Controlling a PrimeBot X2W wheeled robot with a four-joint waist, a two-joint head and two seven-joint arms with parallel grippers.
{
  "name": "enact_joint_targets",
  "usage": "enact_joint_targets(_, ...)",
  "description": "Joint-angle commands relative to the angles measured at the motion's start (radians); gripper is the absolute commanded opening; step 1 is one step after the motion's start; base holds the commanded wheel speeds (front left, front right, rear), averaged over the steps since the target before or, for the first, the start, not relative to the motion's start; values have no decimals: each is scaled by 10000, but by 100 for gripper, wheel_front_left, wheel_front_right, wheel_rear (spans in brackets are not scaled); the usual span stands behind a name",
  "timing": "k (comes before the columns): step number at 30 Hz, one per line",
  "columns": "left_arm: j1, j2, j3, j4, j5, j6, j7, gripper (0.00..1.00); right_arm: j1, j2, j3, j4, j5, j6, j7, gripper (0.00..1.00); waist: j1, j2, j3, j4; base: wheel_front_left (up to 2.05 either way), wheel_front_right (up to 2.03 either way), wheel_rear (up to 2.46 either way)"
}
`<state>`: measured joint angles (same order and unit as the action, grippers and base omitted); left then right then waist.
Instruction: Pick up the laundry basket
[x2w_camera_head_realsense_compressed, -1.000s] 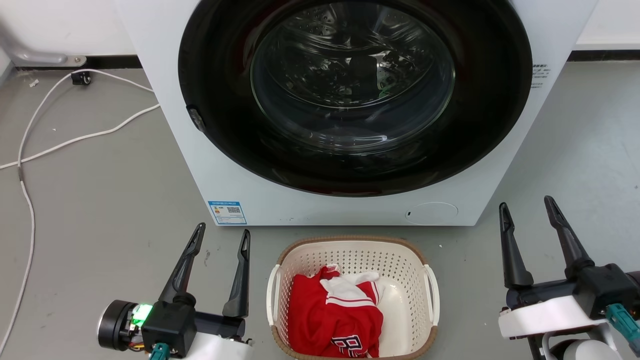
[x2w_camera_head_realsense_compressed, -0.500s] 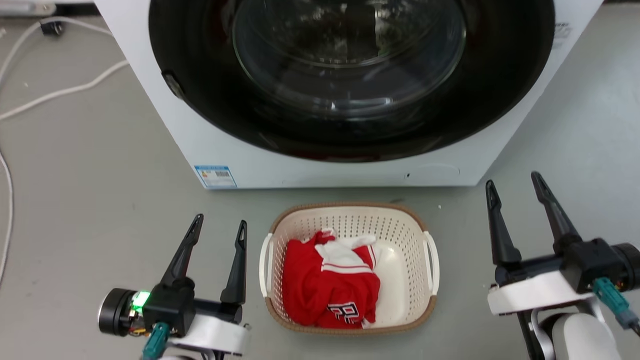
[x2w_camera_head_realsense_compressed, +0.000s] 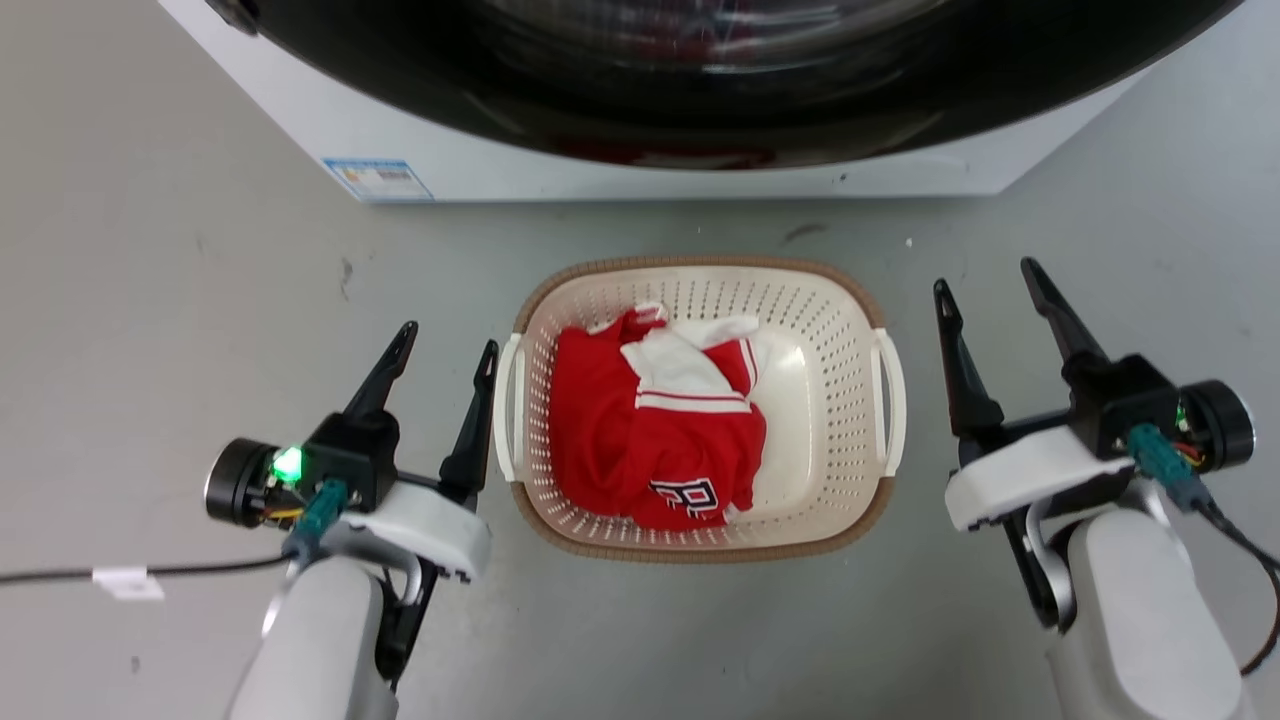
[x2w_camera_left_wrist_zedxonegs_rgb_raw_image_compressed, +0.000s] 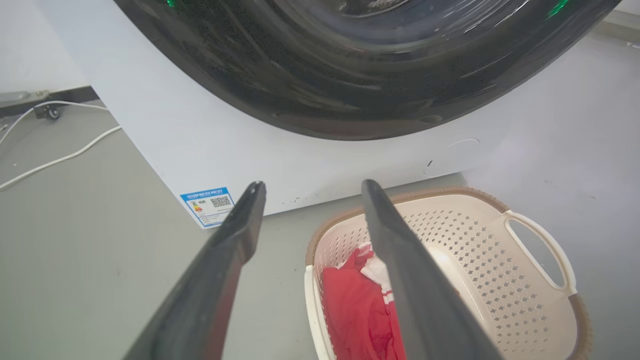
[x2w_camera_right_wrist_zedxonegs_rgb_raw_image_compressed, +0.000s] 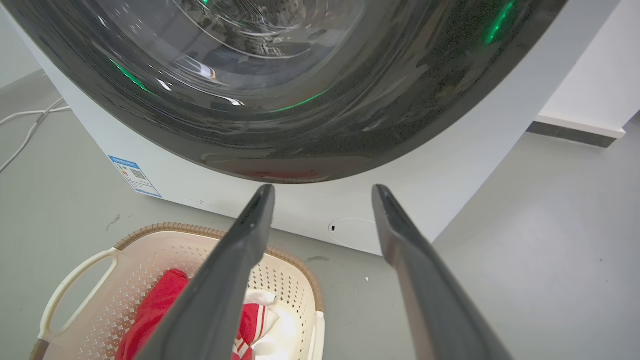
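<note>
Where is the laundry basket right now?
Head view, centre: the laundry basket sits on the floor before the washing machine, between the left hand and the right hand.

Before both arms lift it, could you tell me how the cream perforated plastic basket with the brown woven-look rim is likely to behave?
The cream perforated plastic basket is probably fairly stiff: its walls stand upright unsupported. Likely light, holding just a crumpled red and white garment. The garment lies toward the left side, so it may tilt that way.
</note>
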<state>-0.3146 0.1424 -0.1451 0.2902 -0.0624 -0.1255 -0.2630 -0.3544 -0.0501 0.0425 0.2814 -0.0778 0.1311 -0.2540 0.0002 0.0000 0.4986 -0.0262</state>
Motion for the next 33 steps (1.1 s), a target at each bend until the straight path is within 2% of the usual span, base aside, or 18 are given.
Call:
enact_joint_targets(1, -245, 30, -13, 68, -97, -30, -28, 100, -198, -2, -28, 61, 45, -6, 26, 100, -2, 0, 557, 67, 0, 0, 0)
enact_joint_targets(9, -2332, 773, -1405, 2834, -1173, -45, -28, 100, -1776, 0, -222, 1847, -96, -6, 587, 100, -2, 0, 1789, 186, 0, 0, 0)
enact_joint_targets(13, -3198, 1058, -2306, 4033, -1775, -48, -26, 100, -2497, 1, -341, 2890, 453, -5, 849, 100, -2, 0, 2313, 192, 0, 0, 0)
enact_joint_targets(16, -3847, 1214, -3032, 4769, -2289, -47, -28, 100, -2972, -8, -470, 3672, 292, -6, 1062, 100, -2, 0, 2628, 179, 0, 0, 0)
enact_joint_targets(26, -5455, 1722, -5885, 6284, -4366, -48, 53, 100, -4271, -5, -275, 6062, 1020, -6, 1739, 100, -2, 0, 3340, 128, 0, 0, 0)
enact_joint_targets(33, -6305, 1922, -7295, 6680, -5722, -49, 179, 100, -5142, 0, -193, 7360, 991, -6, 2263, 100, -2, 0, 3650, 191, 0, 0, 0)
